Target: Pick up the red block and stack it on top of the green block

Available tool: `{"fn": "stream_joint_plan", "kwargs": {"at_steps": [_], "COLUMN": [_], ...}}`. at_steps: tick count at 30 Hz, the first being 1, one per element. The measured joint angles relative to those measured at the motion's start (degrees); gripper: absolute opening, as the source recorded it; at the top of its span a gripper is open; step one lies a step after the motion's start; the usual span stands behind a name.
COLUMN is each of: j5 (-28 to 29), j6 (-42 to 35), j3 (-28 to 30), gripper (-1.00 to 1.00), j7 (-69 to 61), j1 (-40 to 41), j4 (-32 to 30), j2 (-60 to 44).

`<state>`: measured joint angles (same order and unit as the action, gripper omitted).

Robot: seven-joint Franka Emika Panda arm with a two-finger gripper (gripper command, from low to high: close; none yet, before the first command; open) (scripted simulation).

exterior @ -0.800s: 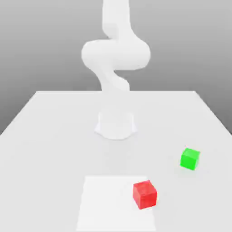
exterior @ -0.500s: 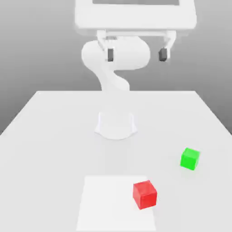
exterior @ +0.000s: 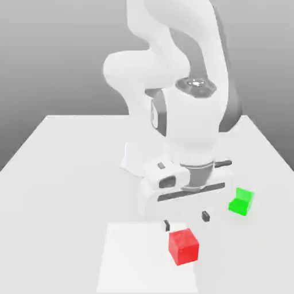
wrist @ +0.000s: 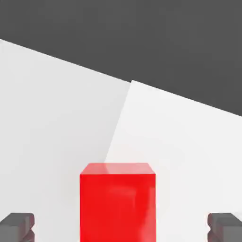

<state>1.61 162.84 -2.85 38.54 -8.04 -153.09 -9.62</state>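
Exterior view: gripper (exterior: 185,220) hangs fingers apart just above the red block (exterior: 184,246), green block (exterior: 241,201) nearby.

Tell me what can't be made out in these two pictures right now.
- Exterior view: the green block's near-left edge is covered by the gripper body.
- Hand view: the red block's lower part is cut off by the picture edge.
- Hand view: the fingertips are cropped at the edge.

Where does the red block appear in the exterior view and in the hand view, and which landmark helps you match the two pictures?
Exterior view: the red block sits near the bottom, on the lighter square patch, just below the open hand.
Hand view: the red block stands between the dark fingertips.
Shared landmark: the lighter square patch on the table.
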Motion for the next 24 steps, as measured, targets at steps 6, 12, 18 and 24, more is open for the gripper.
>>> {"fn": "stream_joint_plan", "kwargs": {"at_steps": [6,12,18,24], "j5": [0.84,0.55,-3.12,-8.39], "j6": [5.07,2.81,-5.28,-8.27], "j3": [0.96,0.54,-3.15,-9.35], "gripper": [-1.00,-1.00,-1.00,-1.00], "j7": [0.61,0.40,-4.70,-16.80], "j1": [-0.80,-0.45,-4.64,-17.91], "j4": [0.80,0.39,-2.61,-8.61], "j2": [-6.01,-3.36,7.82,17.05]}}
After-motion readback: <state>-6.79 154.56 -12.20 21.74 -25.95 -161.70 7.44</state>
